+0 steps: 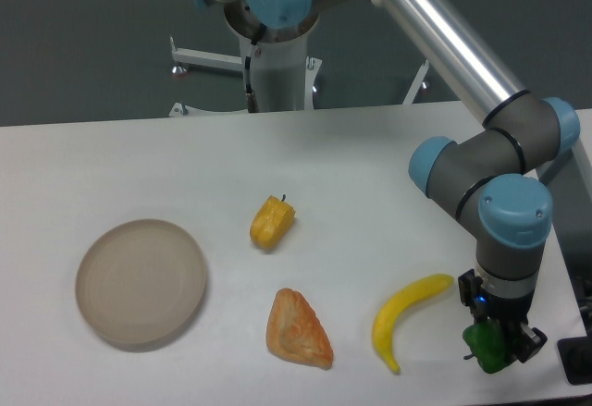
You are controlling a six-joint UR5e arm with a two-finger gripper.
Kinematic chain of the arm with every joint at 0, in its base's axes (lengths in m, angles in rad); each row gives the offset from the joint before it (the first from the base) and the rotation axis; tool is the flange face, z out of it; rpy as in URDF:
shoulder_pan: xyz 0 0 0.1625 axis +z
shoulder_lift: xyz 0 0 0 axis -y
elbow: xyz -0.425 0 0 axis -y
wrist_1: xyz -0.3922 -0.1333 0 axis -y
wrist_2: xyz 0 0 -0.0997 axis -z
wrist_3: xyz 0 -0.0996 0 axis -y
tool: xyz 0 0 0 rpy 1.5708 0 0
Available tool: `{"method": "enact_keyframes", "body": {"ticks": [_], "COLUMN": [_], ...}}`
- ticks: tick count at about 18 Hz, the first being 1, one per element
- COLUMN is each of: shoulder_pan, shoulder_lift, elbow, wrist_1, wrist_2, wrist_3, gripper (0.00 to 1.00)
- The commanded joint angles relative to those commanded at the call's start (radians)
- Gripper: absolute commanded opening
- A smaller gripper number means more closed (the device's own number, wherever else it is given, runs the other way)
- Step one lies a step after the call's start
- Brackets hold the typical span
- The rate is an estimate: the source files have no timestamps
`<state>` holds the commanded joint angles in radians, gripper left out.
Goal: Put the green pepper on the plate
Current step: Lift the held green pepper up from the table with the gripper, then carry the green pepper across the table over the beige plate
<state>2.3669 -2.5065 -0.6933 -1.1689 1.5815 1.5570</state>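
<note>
Gripper (500, 344) stands at the table's five o'clock corner, fingers closed about the green pepper (487, 346), which is held just right of the banana (404, 317); whether it is lifted off the surface cannot be told. The plate (141, 282) lies bare, well apart at nine o'clock. Recommended: keep the pepper high enough to clear banana, pastry (297, 329) and yellow pepper (271, 222), then lower centrally within the rim before release

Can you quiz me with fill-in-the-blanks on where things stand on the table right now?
1. The gripper is closed on the ____ pepper.
2. The plate holds ____.
3. Between the pastry and the gripper lies the ____.
4. The yellow pepper sits to the plate's camera-____.

Missing words: green; nothing; banana; right
</note>
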Motion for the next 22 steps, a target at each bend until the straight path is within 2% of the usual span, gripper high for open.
{"method": "enact_keyframes", "body": {"ticks": [5,6,10,13,15,17,19,22], "shoulder_pan": [-0.006,-0.008,-0.012,-0.057,-0.093,-0.136,-0.188,-0.279], "shoulder_lift": [0.021,0.038,0.152,0.265,0.363,0.426,0.471,0.494], "elbow": [-0.017,-0.040,-0.191,-0.328,-0.421,-0.478,-0.524,-0.567], "wrist_1": [-0.011,-0.014,-0.018,-0.026,-0.058,-0.087,-0.087,-0.080], "wrist_2": [0.000,-0.003,-0.080,-0.084,-0.087,-0.087,-0.087,-0.092], "wrist_3": [-0.014,-0.015,-0.086,-0.194,-0.296,-0.375,-0.495,-0.687], "gripper": [0.29,0.29,0.29,0.29,0.29,0.29,0.29,0.29]}}
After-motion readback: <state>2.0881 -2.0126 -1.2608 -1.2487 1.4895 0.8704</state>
